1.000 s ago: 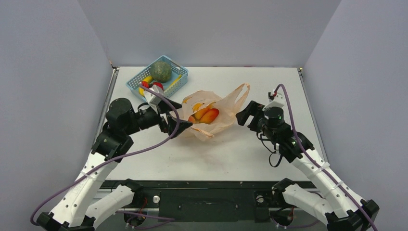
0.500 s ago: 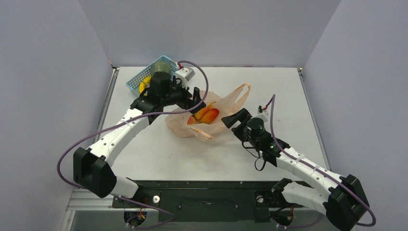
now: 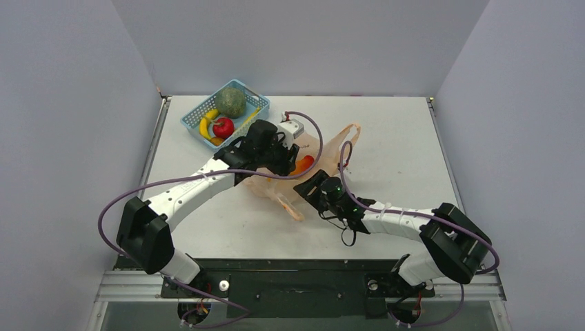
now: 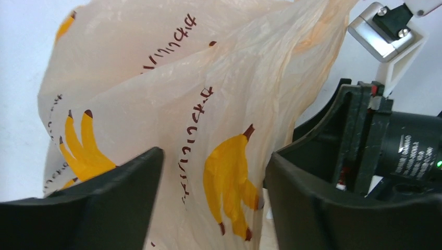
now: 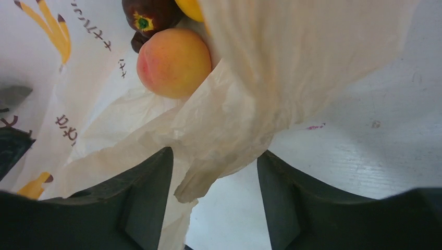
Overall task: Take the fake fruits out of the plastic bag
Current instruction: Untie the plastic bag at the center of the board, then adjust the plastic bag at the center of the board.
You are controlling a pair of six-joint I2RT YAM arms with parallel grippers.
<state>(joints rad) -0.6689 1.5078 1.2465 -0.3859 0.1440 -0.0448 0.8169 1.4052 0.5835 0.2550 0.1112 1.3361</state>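
Observation:
The plastic bag (image 3: 324, 148), pale orange with banana prints, lies crumpled mid-table. One orange-red fake fruit (image 3: 304, 164) shows through its mouth. My left gripper (image 3: 284, 153) is at the bag's left side. In the left wrist view its jaws (image 4: 215, 156) stand apart with a fold of the printed bag (image 4: 219, 104) hanging between them, not pinched. My right gripper (image 3: 308, 187) is at the bag's near edge, open, and a torn flap of the bag (image 5: 229, 130) droops between its fingers (image 5: 215, 153). Inside lie a peach-pink fruit (image 5: 173, 62), a dark maroon one (image 5: 151, 15) and a yellow one (image 5: 190, 6).
A blue mesh basket (image 3: 259, 105) at the back left holds a rough green ball (image 3: 230, 102), a red apple (image 3: 223, 127) and a banana (image 3: 205, 125). The right arm's wrist (image 4: 406, 146) is close beside my left gripper. Grey walls enclose the table.
The left gripper swung from the basket side onto the bag. The right gripper slid left to the bag's near edge. Both pairs of jaws have narrowed.

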